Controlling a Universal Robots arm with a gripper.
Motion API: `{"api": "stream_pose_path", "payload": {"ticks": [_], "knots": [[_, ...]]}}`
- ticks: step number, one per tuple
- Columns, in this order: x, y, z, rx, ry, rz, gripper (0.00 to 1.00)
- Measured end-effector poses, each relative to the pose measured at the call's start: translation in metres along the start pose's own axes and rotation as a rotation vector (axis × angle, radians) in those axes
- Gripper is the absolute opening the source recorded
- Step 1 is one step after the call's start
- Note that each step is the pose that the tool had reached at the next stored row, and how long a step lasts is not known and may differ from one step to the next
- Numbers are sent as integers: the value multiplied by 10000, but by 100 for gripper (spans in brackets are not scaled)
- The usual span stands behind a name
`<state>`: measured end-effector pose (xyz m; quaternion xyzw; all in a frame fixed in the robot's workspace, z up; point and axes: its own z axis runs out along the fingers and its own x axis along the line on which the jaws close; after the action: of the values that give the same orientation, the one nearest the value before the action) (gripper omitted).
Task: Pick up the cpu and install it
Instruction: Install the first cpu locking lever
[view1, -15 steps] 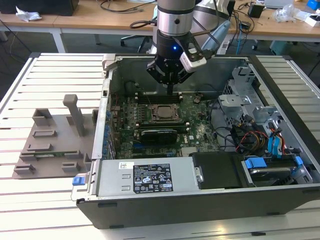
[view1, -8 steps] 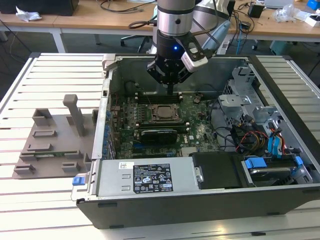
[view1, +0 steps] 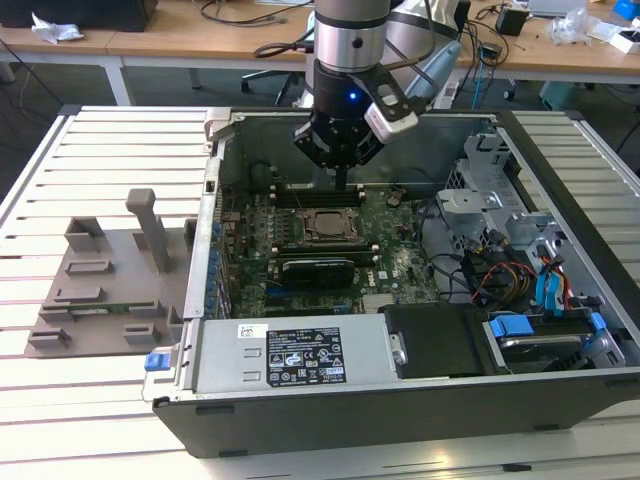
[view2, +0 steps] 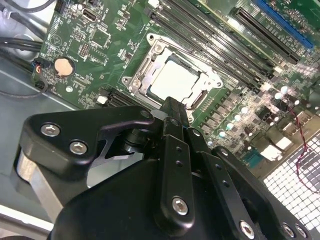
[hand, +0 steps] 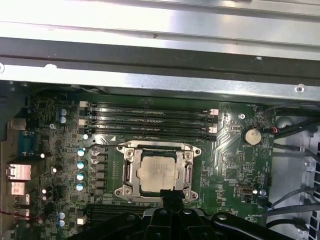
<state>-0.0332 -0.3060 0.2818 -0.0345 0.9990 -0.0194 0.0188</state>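
Note:
The cpu (view2: 175, 80) lies flat in the metal socket frame (view2: 141, 70) on the green motherboard, its silver top bare. In the first wrist view the cpu (hand: 157, 172) sits square inside the frame. The exterior view shows the cpu (view1: 326, 224) inside the open computer case. My gripper (view2: 175, 111) hangs a little above the socket's edge, its black fingers pressed together with nothing between them. The same gripper (view1: 342, 180) stands over the board's middle, apart from the chip.
Memory slots (hand: 150, 117) run beside the socket. The case wall (view1: 215, 200) and a drive cage (view1: 490, 200) with cables flank the board. A black box (view1: 300, 355) lies in the case front. A grey fixture plate (view1: 110, 280) rests at the exterior view's left.

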Motion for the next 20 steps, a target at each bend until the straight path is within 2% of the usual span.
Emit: {"api": "stream_pose_path", "payload": {"ticks": [11, 15, 19, 20], "knots": [[0, 0, 0, -26, -29, -738, 11], [0, 0, 0, -42, -45, -1147, 11], [0, 0, 0, -44, -48, -1211, 11], [-1, 0, 1, -48, -22, -1212, 11]]}}
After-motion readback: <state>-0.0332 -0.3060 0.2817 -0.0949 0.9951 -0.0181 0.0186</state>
